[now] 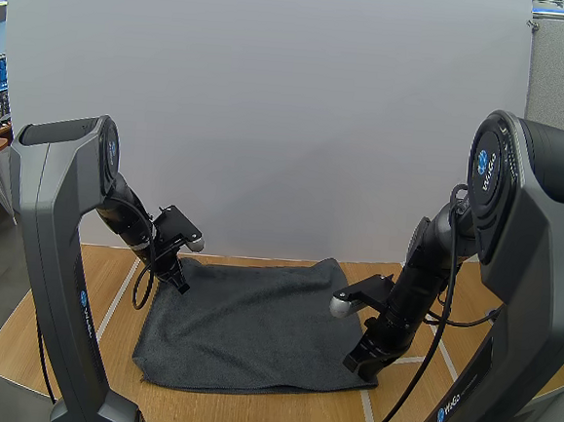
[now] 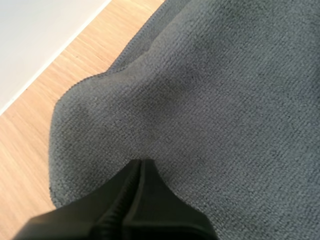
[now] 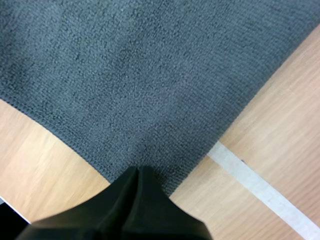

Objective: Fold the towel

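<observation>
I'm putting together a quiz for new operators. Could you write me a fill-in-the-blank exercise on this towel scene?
The dark grey towel lies on a ___ table.
In the high view, the left gripper is at the towel's far-___ corner.
The right gripper is at its near-___ corner, beside a white tape line.
Missing words: wooden; left; right.

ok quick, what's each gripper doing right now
Left gripper: closed, pinching the towel by its far left corner, cloth puckered at the tips.
Right gripper: closed at the towel's near right corner, apparently pinching it.
</observation>
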Robot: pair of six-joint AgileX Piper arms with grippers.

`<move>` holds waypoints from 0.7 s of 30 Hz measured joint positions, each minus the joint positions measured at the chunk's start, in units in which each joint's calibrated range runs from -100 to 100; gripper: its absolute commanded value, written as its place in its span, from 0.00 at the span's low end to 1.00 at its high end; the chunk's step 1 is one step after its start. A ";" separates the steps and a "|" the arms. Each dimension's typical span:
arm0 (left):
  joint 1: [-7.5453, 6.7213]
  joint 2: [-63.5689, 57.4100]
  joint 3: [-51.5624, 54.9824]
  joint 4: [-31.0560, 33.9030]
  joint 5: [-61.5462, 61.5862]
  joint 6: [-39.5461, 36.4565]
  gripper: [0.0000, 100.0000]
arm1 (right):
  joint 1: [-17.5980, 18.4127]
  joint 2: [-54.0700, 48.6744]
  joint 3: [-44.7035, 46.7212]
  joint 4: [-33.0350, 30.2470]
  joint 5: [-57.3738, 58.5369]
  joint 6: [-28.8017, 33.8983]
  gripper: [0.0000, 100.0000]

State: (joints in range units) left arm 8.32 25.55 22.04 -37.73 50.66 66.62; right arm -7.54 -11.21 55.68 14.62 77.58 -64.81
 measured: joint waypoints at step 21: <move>0.00 0.13 -0.53 0.00 0.40 0.00 0.00 | 0.00 0.00 2.69 -0.55 -4.70 0.00 0.00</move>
State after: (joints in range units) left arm 8.32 25.68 21.51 -37.73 51.07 66.62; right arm -7.54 -11.21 58.37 14.07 72.87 -64.81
